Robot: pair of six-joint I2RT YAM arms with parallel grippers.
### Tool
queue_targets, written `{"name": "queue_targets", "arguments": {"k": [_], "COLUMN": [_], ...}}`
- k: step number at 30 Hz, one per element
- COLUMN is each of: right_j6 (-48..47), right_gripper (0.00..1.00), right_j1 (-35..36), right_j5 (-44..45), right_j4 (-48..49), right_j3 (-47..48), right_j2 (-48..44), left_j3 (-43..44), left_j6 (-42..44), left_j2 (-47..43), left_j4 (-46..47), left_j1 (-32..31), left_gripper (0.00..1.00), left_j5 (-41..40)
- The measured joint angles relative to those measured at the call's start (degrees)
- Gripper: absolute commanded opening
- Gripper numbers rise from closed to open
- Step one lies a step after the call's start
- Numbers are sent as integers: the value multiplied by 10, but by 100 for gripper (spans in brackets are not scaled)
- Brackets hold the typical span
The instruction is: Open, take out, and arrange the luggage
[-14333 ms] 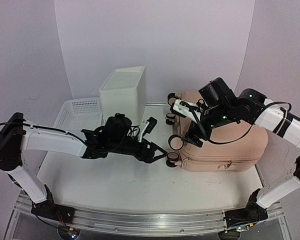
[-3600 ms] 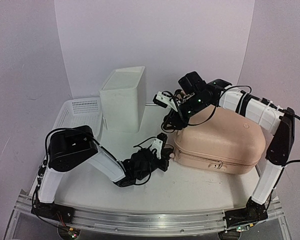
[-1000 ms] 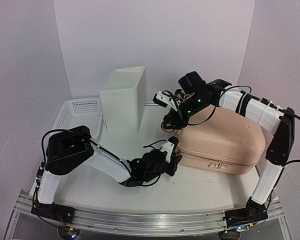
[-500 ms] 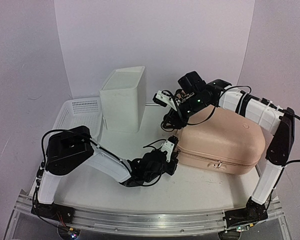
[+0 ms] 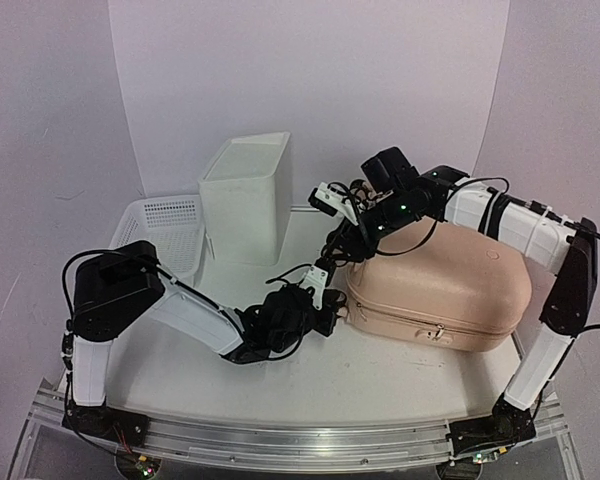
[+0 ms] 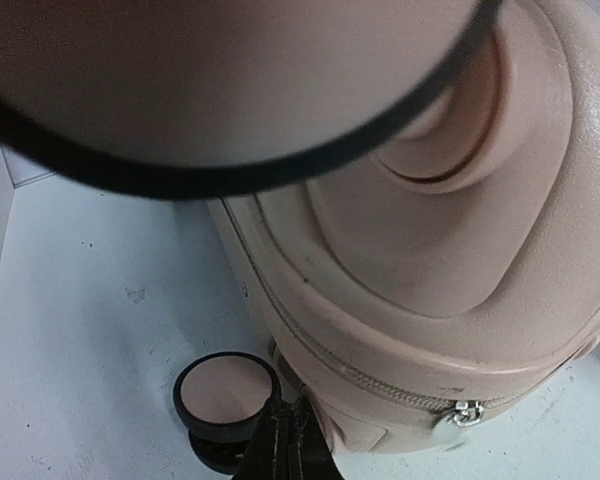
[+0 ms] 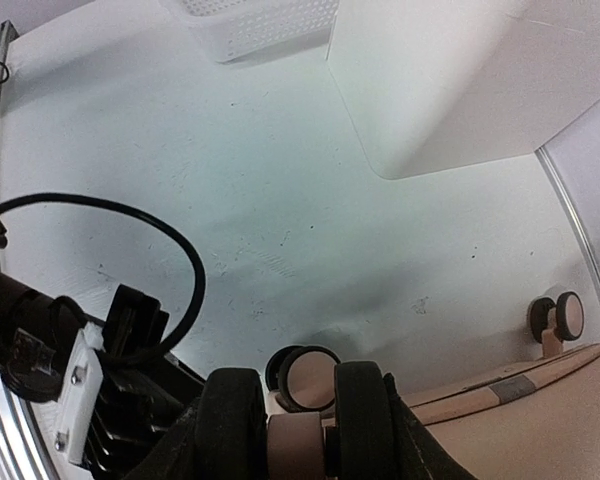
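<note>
1. Bench [image 5: 280, 375]: it carries everything. The luggage [image 5: 450, 285] lies flat on the right half of the bench, shell closed, with its wheel end toward the centre.
2. Luggage: the zipper seam [image 6: 380, 385] runs unbroken round the visible corner. The step in hand is therefore judged to be unzipping, and it is barely begun.
3. White box [image 5: 245, 195]: it stands apart, to the left rear of the luggage. Plan any lid swing away from it.
4. Held caster [image 7: 295, 442]: the right gripper [image 5: 345, 240] has its fingers clamped on this wheel at the near corner. Treat this hold as the anchor and keep it firm, so the case does not slide while the zipper is drawn.
5. Near caster [image 6: 226, 390]: it sits just beside the left gripper [image 6: 285, 447]. That gripper's fingers are pressed together at the seam. Whether they pinch anything cannot be told.
6. Zipper pull [image 6: 467, 411]: it hangs on the seam, apart from the left fingers. Judged procedure: part the fingers, reach the pull, close on the tab, and draw it along the seam line rather than outward from the shell.
</note>
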Motion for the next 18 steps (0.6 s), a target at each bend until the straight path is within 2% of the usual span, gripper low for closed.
{"name": "queue_targets", "arguments": {"k": [6,7,8,11,12,14,18], "right_j6": [-3,-5,-4,-3,-2,3,23], "right_gripper": [0,0,0,0,0,0,0], "right_j1": [-1,-1,-1,0,1,3,8], "right_j5": [-17,-20,-23,-25,-26,-26,-27], "right_j4": [18,16,12,6,3,-3,-7], "right_j3": [-37,-38,-38,-38,-38,-38,-38], "right_j2": [-26,-27,-28,-30,-31,-32,-33], "left_j3": [-43,-48,-53,-73,-80,-92,-92], "left_j6": [-9,-14,-14,-22,-35,-67,-120], "left_j2": [-31,-34,-36,-46,-51,-61,-62], "left_j4": [21,24,28,45,47,50,55], "left_j1": [24,27,34,53,57,61,54], "left_gripper": [0,4,14,60,67,69,65], "left_j5": [60,69,92,181,203,240,272]}}
